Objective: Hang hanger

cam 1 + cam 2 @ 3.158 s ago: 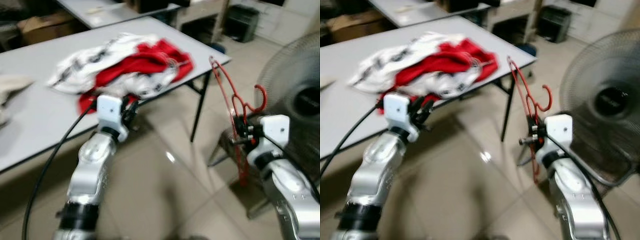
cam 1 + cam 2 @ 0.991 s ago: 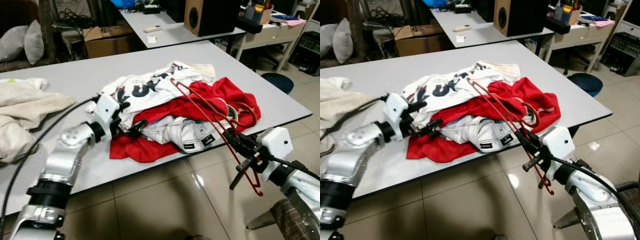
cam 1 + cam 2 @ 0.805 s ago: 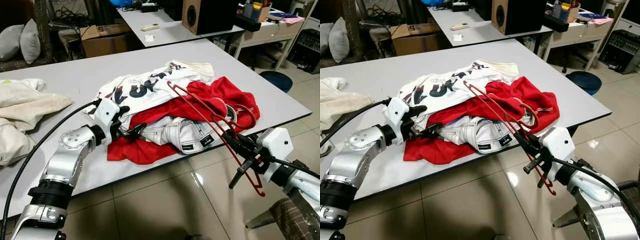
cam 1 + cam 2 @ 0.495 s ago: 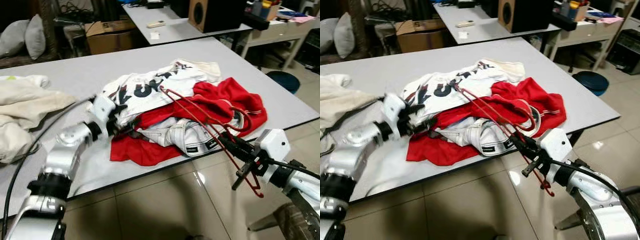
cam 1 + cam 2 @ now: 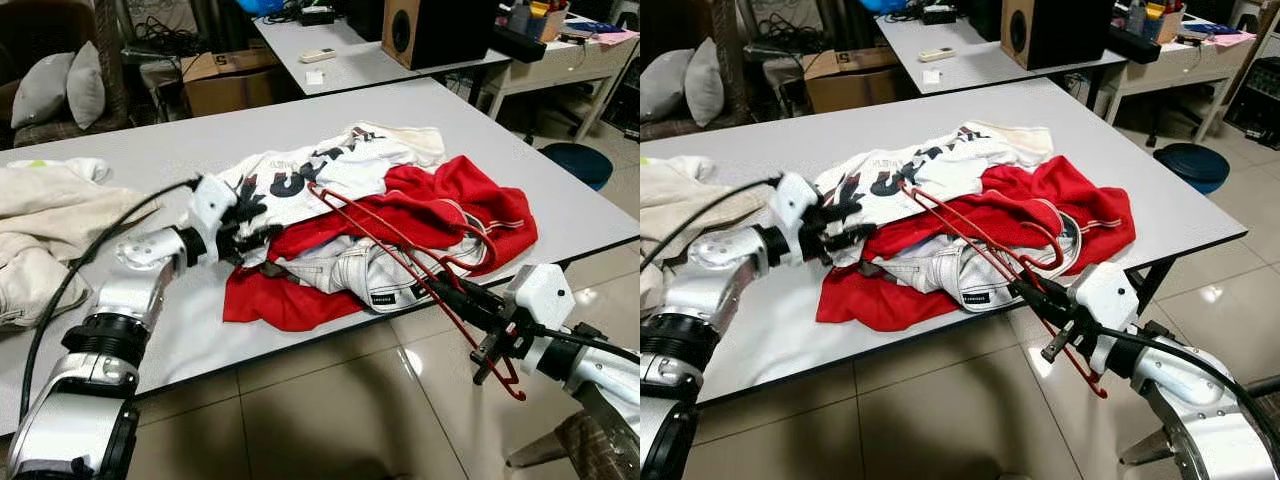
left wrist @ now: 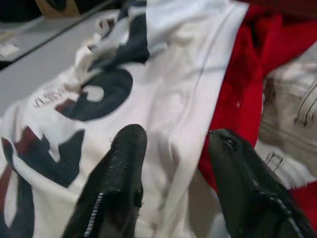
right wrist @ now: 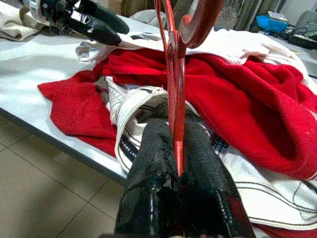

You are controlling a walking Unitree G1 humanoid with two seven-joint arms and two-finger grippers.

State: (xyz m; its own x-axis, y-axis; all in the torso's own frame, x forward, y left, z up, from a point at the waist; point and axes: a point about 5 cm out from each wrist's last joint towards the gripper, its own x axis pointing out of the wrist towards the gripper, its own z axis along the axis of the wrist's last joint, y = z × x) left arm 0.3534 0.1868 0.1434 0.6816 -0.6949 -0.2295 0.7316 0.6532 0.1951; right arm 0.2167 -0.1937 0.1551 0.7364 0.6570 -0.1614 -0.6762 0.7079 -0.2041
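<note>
The right gripper [image 5: 1040, 297] is clamped on the red hanger [image 5: 980, 240], whose long axis runs up and leftward over the clothes pile [image 5: 400, 215] on the tabletop [image 5: 150, 160]; the left gripper [image 5: 255, 222] — fingers spread — sits farther back, at the white shirt [image 6: 163, 99].

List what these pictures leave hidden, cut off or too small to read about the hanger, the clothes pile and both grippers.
- Red hanger: its wire inside the right gripper is partly hidden by the shut fingers, right wrist view.
- White printed shirt: lettering folded, unreadable in the eye views.
- Label on the cream garment: too small to read.
- Left gripper: open over the shirt; contact with the cloth unclear.
- Beige clothing: cut by the left edge.
</note>
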